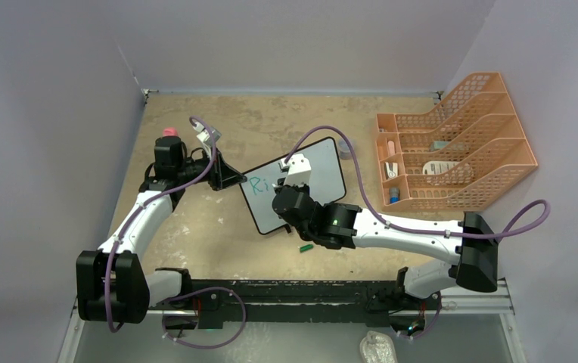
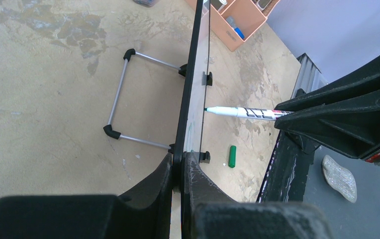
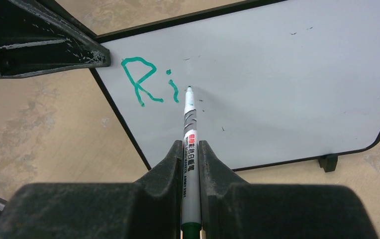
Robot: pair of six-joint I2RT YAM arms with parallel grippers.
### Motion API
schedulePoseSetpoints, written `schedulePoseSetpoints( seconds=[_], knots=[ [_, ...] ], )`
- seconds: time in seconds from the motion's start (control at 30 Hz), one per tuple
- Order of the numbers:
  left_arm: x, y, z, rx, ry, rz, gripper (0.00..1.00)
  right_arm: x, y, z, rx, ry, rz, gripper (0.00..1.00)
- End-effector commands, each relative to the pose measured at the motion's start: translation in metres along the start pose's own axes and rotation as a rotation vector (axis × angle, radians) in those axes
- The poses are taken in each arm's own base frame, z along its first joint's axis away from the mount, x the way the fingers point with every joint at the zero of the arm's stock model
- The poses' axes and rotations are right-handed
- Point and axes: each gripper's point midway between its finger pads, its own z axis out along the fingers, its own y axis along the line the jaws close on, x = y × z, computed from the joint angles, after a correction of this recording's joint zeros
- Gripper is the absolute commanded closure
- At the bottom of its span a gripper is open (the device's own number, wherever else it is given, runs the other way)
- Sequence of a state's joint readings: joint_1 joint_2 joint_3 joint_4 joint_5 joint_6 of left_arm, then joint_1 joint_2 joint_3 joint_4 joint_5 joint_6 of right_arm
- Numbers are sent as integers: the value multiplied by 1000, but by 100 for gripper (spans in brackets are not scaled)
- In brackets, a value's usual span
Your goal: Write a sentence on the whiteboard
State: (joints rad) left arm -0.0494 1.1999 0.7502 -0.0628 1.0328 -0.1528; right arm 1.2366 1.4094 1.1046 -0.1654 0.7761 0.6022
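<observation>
While only "Ri" stands written, the step in hand is judged to be the first word, with its third letter due.

The bench (image 1: 195, 242) carries the whiteboard (image 1: 324, 170), propped on edge. The left gripper (image 2: 180, 162) is closed hard on the board's frame, and the board runs straight ahead from between its fingers.

The right gripper (image 3: 190, 149) is clamped on a green marker (image 3: 190, 117). The barrel lies between its fingers and the tip points straight ahead, at the board face; it looks to be touching.

The sentence (image 3: 145, 82) sits ahead and to the left of the right gripper, with the tip just right of the "i".

The marker cap (image 2: 232, 156) lies on the bench near the right gripper.

Next move: an even-pressure curved stroke rightward, while the left gripper's hold steadies the board.
</observation>
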Motion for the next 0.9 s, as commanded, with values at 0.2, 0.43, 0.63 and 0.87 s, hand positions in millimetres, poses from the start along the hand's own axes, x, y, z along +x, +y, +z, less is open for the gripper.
schedulePoseSetpoints(
  seconds=[0.2, 0.43, 0.63, 0.87],
  knots=[
    [-15, -1, 0, -1, -19, 60, 100, -19, -3, 0, 27, -73, 54, 100],
    [-14, -1, 1, 0, -18, 56, 100, -22, -2, -1, 25, -79, 56, 100],
    [-14, -1, 1, 1, -19, 58, 100, -20, -2, 1, 27, -77, 48, 100],
    [-13, -1, 1, 2, -17, 56, 100, -21, -2, 2, 28, -79, 45, 100]
  ],
)
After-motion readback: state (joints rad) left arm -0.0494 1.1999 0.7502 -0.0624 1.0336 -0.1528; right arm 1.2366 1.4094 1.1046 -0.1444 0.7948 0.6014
